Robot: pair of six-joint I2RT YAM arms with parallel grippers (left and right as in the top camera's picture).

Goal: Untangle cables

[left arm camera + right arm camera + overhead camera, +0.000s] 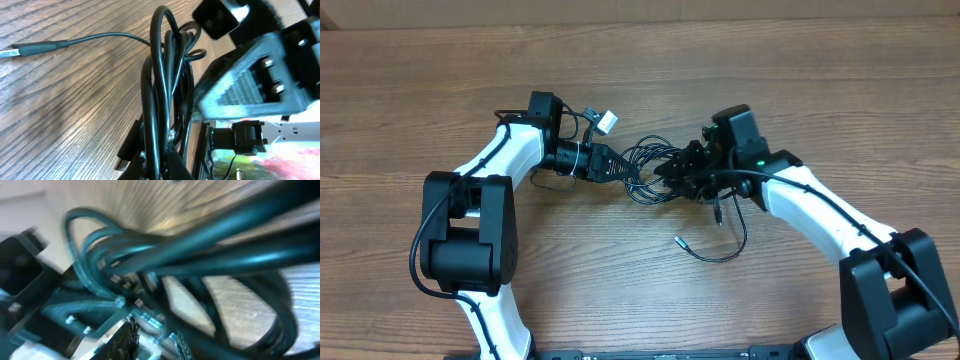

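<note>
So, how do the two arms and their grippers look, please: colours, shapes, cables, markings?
The left arm and right arm have smooth white shells between bulky black joint housings, with a black wire along each. The left gripper and right gripper are black and angular. A green light glows at the right wrist. No markings are readable.

A brown wood-grain tabletop (640, 60) fills the overhead view, evenly lit, with a soft pale sheen on the grain. A lighter beige strip (740, 8) runs along its far edge.
</note>
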